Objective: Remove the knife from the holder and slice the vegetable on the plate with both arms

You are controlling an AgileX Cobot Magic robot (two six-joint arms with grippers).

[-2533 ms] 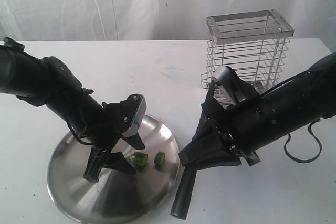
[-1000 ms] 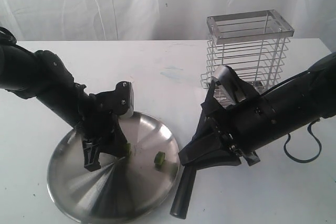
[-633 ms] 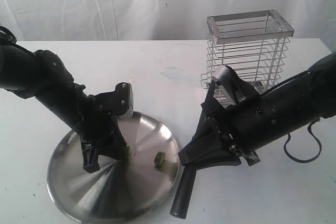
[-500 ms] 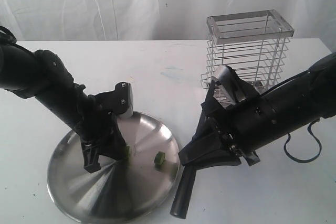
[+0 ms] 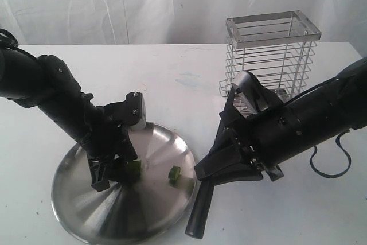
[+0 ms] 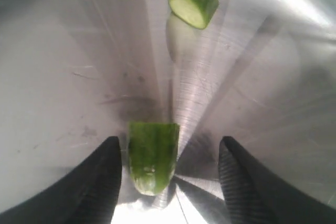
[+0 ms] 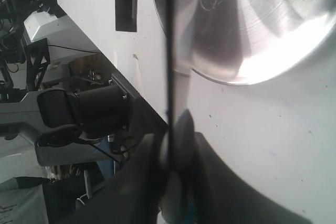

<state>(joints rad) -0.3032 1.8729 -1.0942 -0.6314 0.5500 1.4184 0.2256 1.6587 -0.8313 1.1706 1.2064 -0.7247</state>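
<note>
the left tool (image 6: 170, 153) stands released over the steel plate (image 5: 80, 210) near the bench's (image 5: 172, 78) front edge, its fingers either side of a green vegetable chunk (image 6: 152, 156); a cut slice (image 6: 193, 1) lies apart. the right tool (image 5: 221, 170) is clenched on the knife (image 5: 199, 210) beside the plate's rim, with the wire holder (image 5: 269, 61) toward the back right corner.

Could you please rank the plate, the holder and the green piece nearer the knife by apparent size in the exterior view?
1. plate: largest, though nearer the camera
2. holder: farther back
3. green piece: smallest
</note>
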